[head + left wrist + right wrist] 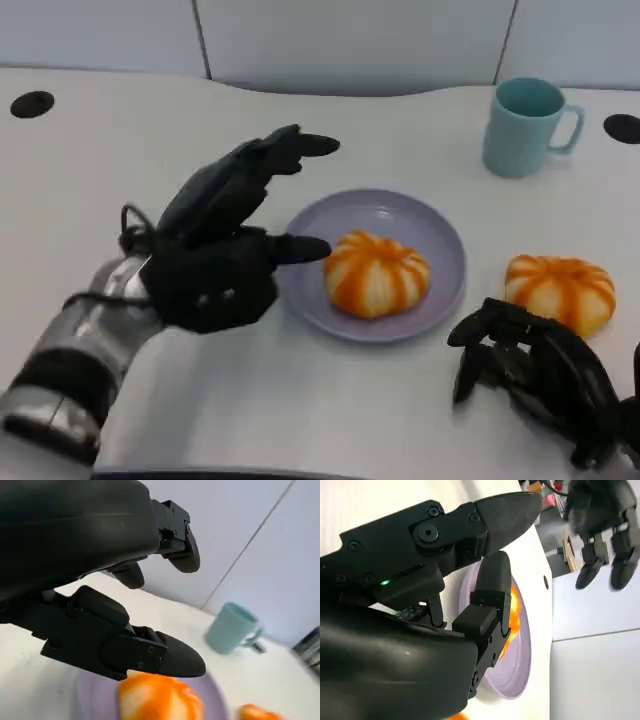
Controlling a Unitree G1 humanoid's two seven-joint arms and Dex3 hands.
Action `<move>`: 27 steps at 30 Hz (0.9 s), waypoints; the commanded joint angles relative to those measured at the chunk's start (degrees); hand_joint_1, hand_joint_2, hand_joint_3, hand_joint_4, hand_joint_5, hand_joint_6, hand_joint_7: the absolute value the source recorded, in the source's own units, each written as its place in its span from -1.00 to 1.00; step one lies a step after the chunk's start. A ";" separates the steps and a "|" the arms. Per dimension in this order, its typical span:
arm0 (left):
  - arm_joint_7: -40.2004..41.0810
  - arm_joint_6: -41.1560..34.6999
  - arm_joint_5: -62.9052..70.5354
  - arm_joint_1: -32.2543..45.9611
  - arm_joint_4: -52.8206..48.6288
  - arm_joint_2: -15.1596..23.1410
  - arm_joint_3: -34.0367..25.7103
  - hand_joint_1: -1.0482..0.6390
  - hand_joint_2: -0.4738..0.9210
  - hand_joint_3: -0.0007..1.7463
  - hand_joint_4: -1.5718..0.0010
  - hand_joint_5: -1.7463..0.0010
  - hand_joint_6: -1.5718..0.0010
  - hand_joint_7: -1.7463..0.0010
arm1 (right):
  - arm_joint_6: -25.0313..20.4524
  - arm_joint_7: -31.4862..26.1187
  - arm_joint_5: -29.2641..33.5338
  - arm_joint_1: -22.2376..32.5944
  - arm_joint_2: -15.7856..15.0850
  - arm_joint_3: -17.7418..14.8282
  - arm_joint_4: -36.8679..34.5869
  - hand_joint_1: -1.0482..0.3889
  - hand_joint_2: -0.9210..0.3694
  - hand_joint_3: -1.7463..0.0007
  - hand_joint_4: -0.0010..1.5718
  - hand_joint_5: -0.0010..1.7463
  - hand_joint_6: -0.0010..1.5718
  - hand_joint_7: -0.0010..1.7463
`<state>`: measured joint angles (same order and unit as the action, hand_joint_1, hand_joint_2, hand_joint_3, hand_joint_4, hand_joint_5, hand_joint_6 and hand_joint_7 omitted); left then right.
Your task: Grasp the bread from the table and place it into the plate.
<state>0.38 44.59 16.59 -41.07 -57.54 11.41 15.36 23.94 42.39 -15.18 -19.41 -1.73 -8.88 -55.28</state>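
An orange-and-white bread bun (377, 272) lies in the lavender plate (425, 225) at the table's middle. A second, similar bun (560, 290) sits on the table just right of the plate. My left hand (225, 240) hovers at the plate's left edge with its fingers spread and holds nothing. In the left wrist view my left hand (125, 645) is above the bun (160, 700) on the plate (92, 695). My right hand (530, 375) hangs near the front edge, just in front of the second bun, fingers bent down and empty. The right wrist view shows my right hand (445, 580) beside the plate (520, 665).
A teal mug (525, 125) stands at the back right, handle to the right; it also appears in the left wrist view as a mug (230, 628). Two dark round holes (32, 103) mark the table's far corners. A pale wall panel rises behind the table.
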 commanded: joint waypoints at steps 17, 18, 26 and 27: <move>-15.63 -14.95 -30.20 34.48 37.65 -4.88 -16.06 -0.52 1.00 -0.70 0.84 -0.99 0.73 -0.25 | 1.84 -0.69 1.54 0.41 -1.28 -0.47 -3.82 -0.34 -1.00 0.88 -0.17 0.83 -0.05 0.17; -15.69 -15.08 -30.25 35.00 38.01 -5.15 -16.30 -0.51 1.00 -0.70 0.83 -1.00 0.73 -0.29 | 2.07 -0.87 1.77 0.42 -1.32 -0.37 -3.87 -0.33 -1.00 0.88 -0.17 0.83 -0.05 0.17; -19.55 -11.76 -32.86 38.10 34.29 -7.35 -19.21 -0.49 1.00 -0.64 0.65 -1.00 0.82 -0.78 | -0.23 -0.44 0.97 0.37 -1.28 -0.77 -3.48 -0.32 -1.00 0.90 -0.19 0.81 -0.05 0.17; -19.95 -11.66 -33.03 38.14 33.95 -7.52 -19.49 -0.50 1.00 -0.64 0.65 -1.00 0.82 -0.80 | -0.21 -0.55 1.05 0.42 -1.28 -0.74 -3.33 -0.33 -1.00 0.90 -0.19 0.81 -0.04 0.17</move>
<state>-18.28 31.84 -15.28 -3.71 -22.58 3.99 -2.81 25.20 42.21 -14.18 -20.46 -2.50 -9.38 -57.94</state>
